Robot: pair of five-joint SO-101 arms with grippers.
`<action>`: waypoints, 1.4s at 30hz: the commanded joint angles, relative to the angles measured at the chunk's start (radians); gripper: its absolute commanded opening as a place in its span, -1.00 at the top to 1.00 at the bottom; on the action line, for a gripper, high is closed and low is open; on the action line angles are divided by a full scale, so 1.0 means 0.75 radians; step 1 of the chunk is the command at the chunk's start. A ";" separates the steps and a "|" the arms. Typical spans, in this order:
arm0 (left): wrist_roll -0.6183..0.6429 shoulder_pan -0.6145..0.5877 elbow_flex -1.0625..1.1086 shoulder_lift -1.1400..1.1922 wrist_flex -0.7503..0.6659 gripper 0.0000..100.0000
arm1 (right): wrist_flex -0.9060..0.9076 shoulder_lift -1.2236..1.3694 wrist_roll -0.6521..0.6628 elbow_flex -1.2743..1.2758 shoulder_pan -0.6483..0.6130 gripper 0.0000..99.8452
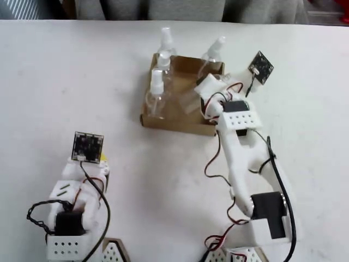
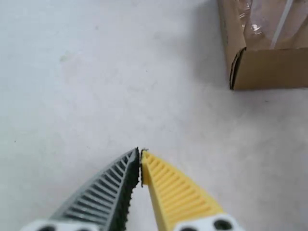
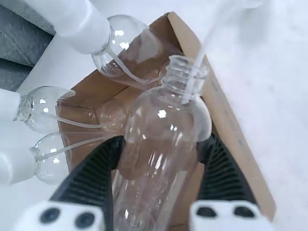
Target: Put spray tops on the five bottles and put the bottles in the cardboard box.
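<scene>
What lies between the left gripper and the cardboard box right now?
Nothing but bare table lies between the left gripper and the cardboard box, as the left wrist view shows.

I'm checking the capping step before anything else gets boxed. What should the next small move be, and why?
Probably bring the left gripper, shut over bare table, across to the bottle clamped in the right gripper at the cardboard box. The bottle's neck is bare. Only the spray top's tube dips into it, so the top looks unseated and needs pressing on.
</scene>
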 commanded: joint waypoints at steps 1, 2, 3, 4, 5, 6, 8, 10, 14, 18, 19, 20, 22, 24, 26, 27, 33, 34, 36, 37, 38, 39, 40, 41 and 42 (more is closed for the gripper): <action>-0.014 0.011 -0.004 -0.017 -0.010 0.95 | 0.079 -0.136 0.004 -0.018 0.017 0.90; -0.014 0.011 -0.004 -0.017 -0.010 0.95 | 0.095 -0.150 0.006 -0.018 0.017 0.90; -0.014 0.011 -0.004 -0.017 -0.010 0.95 | 0.116 -0.167 0.006 -0.018 0.019 0.90; -0.014 0.011 -0.004 -0.017 -0.010 0.95 | 0.140 -0.181 0.006 -0.018 0.028 0.90; -0.014 0.009 -0.004 -0.017 -0.010 0.95 | 0.165 -0.197 0.006 -0.018 0.036 0.90; -0.014 0.009 -0.004 -0.017 -0.010 0.95 | 0.191 -0.216 0.006 -0.018 0.040 0.90; -0.014 0.009 -0.004 -0.017 -0.010 0.95 | 0.251 -0.251 0.006 -0.018 0.066 0.90; -0.014 0.009 -0.004 -0.017 -0.010 0.95 | 0.316 -0.289 0.006 -0.018 0.097 0.90; -0.045 0.009 -0.004 -0.015 -0.010 0.95 | 0.431 -0.379 0.010 -0.018 0.157 0.90; -0.090 0.009 -0.004 -0.015 -0.010 0.95 | 0.568 -0.484 0.160 -0.018 0.222 0.90; -0.090 0.009 -0.004 -0.015 -0.010 0.95 | 0.605 -0.506 0.198 -0.018 0.240 0.90; -0.090 0.009 -0.004 -0.015 -0.010 0.95 | 0.645 -0.527 0.239 -0.018 0.263 0.90; -0.090 0.009 -0.004 -0.015 -0.010 0.95 | 0.738 -0.560 0.336 -0.018 0.316 0.90; -0.090 0.009 -0.004 -0.015 -0.010 0.95 | 0.836 -0.576 0.479 -0.018 0.379 0.90; -0.090 0.009 -0.004 -0.015 -0.008 0.95 | 0.922 -0.580 0.671 -0.016 0.457 0.89; -0.092 0.009 -0.004 -0.015 -0.008 0.95 | 0.961 -0.580 0.781 -0.016 0.498 0.90; -0.094 0.009 -0.004 -0.015 0.000 0.95 | 1.008 -0.582 1.459 0.145 0.752 0.89; -0.094 0.009 -0.004 -0.015 0.000 0.95 | 0.995 -0.580 1.586 0.178 0.801 0.89; -0.094 0.009 -0.004 -0.015 0.000 0.95 | 0.915 -0.580 1.827 0.250 0.913 0.89; -0.094 0.009 -0.004 -0.015 0.000 0.95 | 0.856 -0.580 1.931 0.284 0.973 0.89; -0.094 0.009 -0.004 -0.015 0.002 0.95 | 0.805 -0.580 2.017 0.317 1.028 0.89; -0.094 0.009 -0.004 -0.015 0.002 0.95 | 0.752 -0.580 2.076 0.350 1.075 0.89; -0.094 0.009 -0.004 -0.015 0.002 0.95 | 0.703 -0.580 2.111 0.383 1.118 0.89; -0.094 0.009 -0.004 -0.015 0.002 0.95 | 0.654 -0.580 2.146 0.417 1.157 0.89; -0.094 0.009 -0.004 -0.015 0.002 0.95 | 0.607 -0.580 2.181 0.452 1.186 0.89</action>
